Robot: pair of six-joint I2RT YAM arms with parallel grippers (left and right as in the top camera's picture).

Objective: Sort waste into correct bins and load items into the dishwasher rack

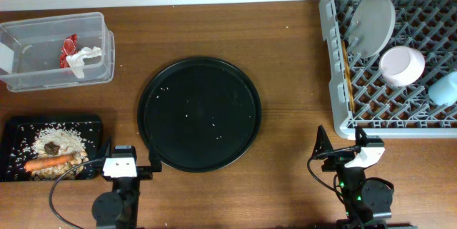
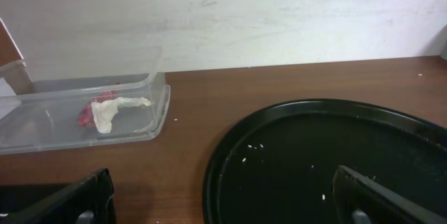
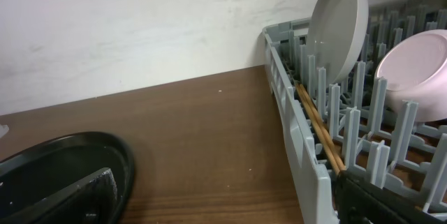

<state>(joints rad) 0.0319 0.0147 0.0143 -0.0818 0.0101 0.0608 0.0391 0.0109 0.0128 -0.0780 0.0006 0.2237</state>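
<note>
Left gripper point(image 1: 128, 156) and right gripper point(image 1: 341, 143) raised at near edge of brown wood table point(image 1: 285, 58), jaws wide, holding nothing. White wall point(image 2: 279, 15) behind. Round black tray point(image 1: 199, 113) centre, few rice grains. Red wrapper point(image 1: 68, 46), tissue point(image 1: 84, 58) in clear tub point(image 1: 43, 79); rice scraps point(image 1: 64, 136), carrot point(image 1: 51, 162), brown lump point(image 1: 51, 147) on flat black tray point(image 1: 14, 125). Plate point(image 1: 373, 21), bowl point(image 1: 402, 66), cup point(image 1: 444, 88), chopsticks point(image 1: 348, 72) in rack point(image 1: 335, 115).

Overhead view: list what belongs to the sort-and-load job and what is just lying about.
Job: clear tub, red wrapper, tissue; flat black tray, rice scraps, carrot, brown lump; grey rack, plate, bowl, cup, chopsticks.
Lying about: large round black tray.
</note>
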